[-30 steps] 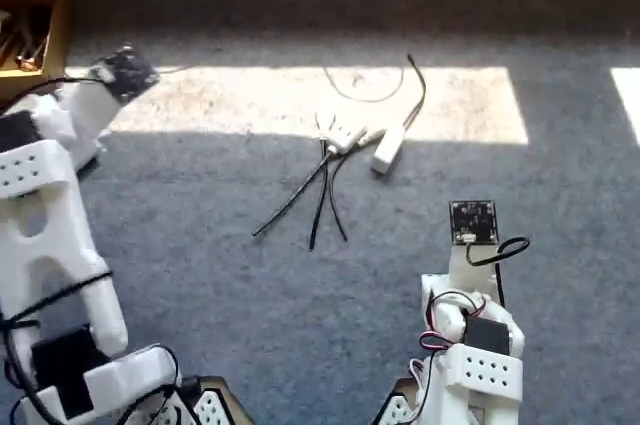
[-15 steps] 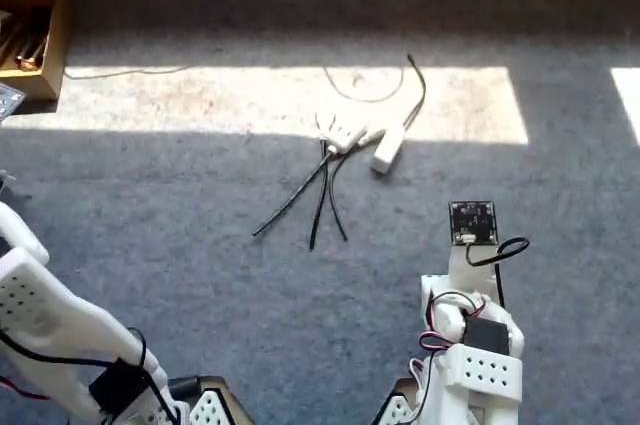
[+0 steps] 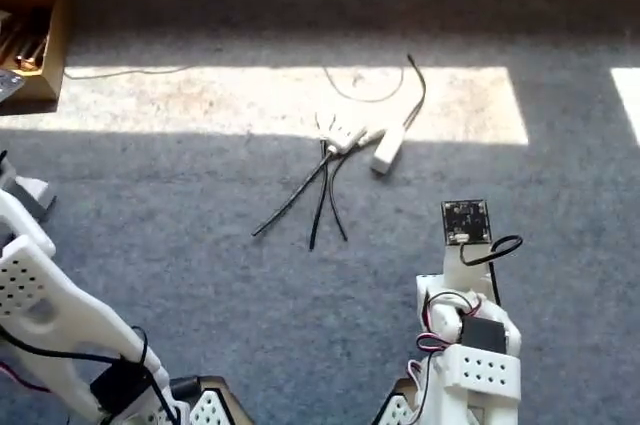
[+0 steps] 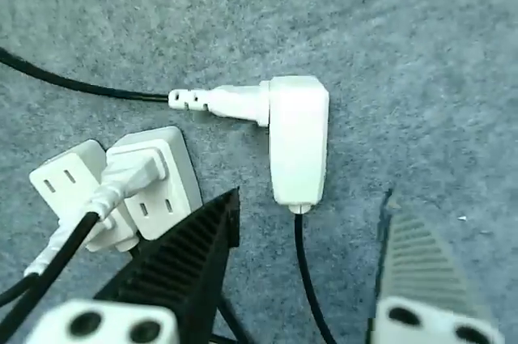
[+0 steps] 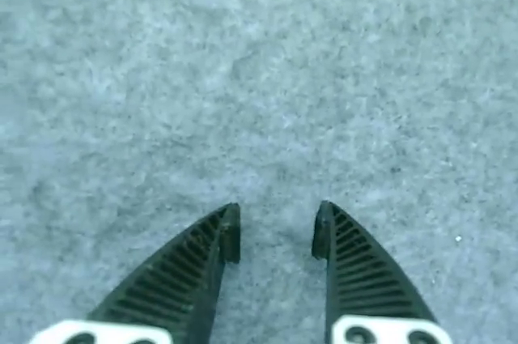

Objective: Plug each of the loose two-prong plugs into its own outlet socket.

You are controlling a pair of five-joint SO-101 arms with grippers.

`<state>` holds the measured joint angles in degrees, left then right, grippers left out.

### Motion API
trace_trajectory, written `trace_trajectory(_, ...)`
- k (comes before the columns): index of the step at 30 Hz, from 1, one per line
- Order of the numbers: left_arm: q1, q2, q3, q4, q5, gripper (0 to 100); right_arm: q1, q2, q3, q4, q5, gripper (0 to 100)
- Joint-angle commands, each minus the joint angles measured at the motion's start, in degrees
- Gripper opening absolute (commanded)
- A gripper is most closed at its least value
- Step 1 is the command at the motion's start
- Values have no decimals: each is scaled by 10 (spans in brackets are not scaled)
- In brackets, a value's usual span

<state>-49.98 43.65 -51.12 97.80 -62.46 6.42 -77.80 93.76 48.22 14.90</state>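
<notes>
In the left wrist view my left gripper (image 4: 309, 196) is open just above the carpet, its fingertips either side of the cord end of a long white outlet block (image 4: 298, 138). A white plug (image 4: 222, 102) on a black cord sits in that block's side. Beside it lie two white outlet cubes (image 4: 154, 178); one has a white plug pushed in. In the high view another white block (image 3: 386, 150), another outlet cluster (image 3: 345, 135) and black cords (image 3: 318, 195) lie mid-carpet. My right gripper (image 5: 275, 231) is open over bare carpet, with nothing between its fingers.
The right arm (image 3: 465, 275) stands at the front, short of the cords. The left arm (image 3: 40, 295) rises along the left edge. A wooden box (image 3: 40, 35) sits at the back left. A thin wire (image 3: 365, 95) curls across the sunlit strip.
In the high view the left arm has swung from the back left down to the left edge. The right arm has shifted slightly left.
</notes>
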Motion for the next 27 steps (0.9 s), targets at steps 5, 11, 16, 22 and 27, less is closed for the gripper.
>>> trace_trajectory(5, 6, -12, -22, 4, 4, 379, -5, -7, -2, -9, -4, 159)
trace_trajectory(11, 60, -12, -22, 10, 4, 379, -7, -7, -2, -9, -4, 159)
trace_trajectory(16, 197, -19, -22, 20, 51, 379, -7, -7, -2, -8, -4, 159)
trace_trajectory(22, 438, -51, -22, -4, 232, 382, -7, -7, -2, -9, -4, 159)
trace_trajectory(27, 587, -50, -18, -153, 345, 383, -5, -7, -2, -9, -4, 159)
